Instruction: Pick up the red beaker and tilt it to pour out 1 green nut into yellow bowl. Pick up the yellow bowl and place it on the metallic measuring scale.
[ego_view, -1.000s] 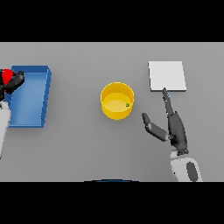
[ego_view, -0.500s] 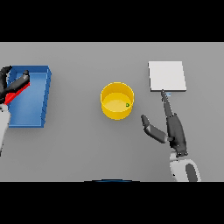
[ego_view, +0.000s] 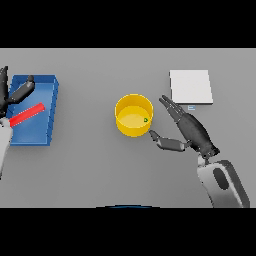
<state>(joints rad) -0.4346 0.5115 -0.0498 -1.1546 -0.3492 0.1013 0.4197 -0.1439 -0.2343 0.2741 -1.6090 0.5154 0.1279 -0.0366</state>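
Yellow bowl (ego_view: 133, 115) mid-table, green nut (ego_view: 145, 120) inside. Right robot hand (ego_view: 187, 131) just beside its right, fingers spread, not touching. Left robot hand (ego_view: 11, 95) splayed over blue tray (ego_view: 46, 111); red beaker (ego_view: 27, 114) lies there.

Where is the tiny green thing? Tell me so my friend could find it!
Look at the middle of the grey table for the round yellow bowl. Inside it, against the wall nearest the right hand, sits the green nut, the only green thing there.
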